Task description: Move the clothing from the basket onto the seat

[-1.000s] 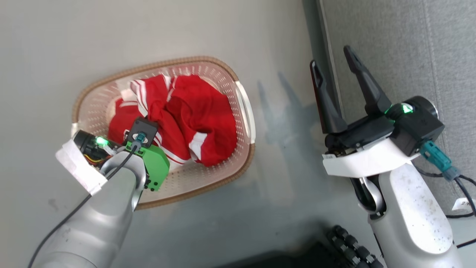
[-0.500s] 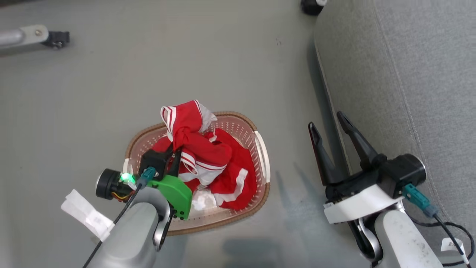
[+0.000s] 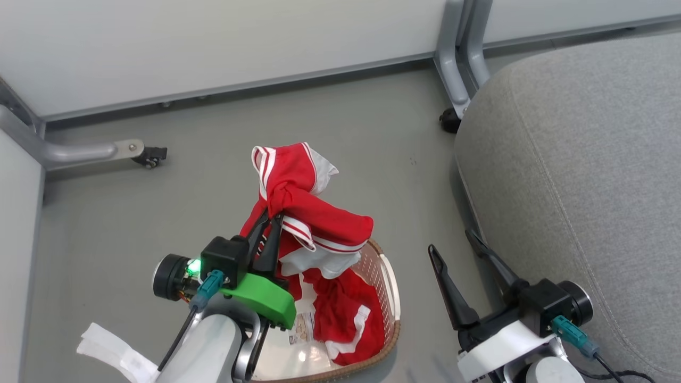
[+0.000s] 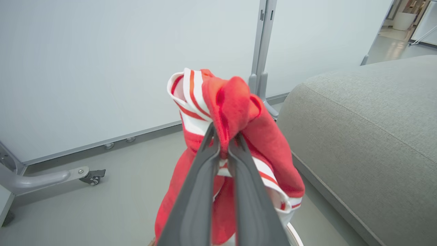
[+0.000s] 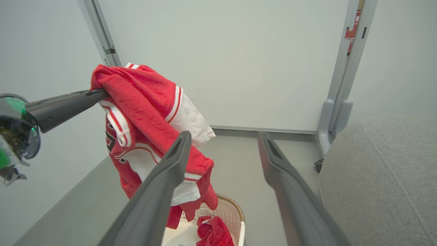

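My left gripper (image 3: 271, 215) is shut on a red garment with white stripes (image 3: 298, 186), holding it up above the basket (image 3: 391, 298). In the left wrist view the fabric (image 4: 259, 143) bunches over the closed gripper (image 4: 223, 135). Another red garment (image 3: 340, 314) lies inside the cream perforated basket, beside a paper label on its bottom. My right gripper (image 3: 449, 241) stands open and empty between the basket and the grey seat (image 3: 585, 159). The right wrist view shows the hanging garment (image 5: 143, 99), the basket (image 5: 235, 208) below it and the seat (image 5: 382, 177) at the right.
White partition walls stand behind, on grey metal legs with castors (image 3: 149, 156) (image 3: 449, 121). Grey floor (image 3: 159, 213) lies around the basket. The seat's rounded corner is close to my right gripper.
My left gripper has lifted one red garment up out of the basket, leaving the other inside. The head view has swung up toward the wall. The right gripper stays open.
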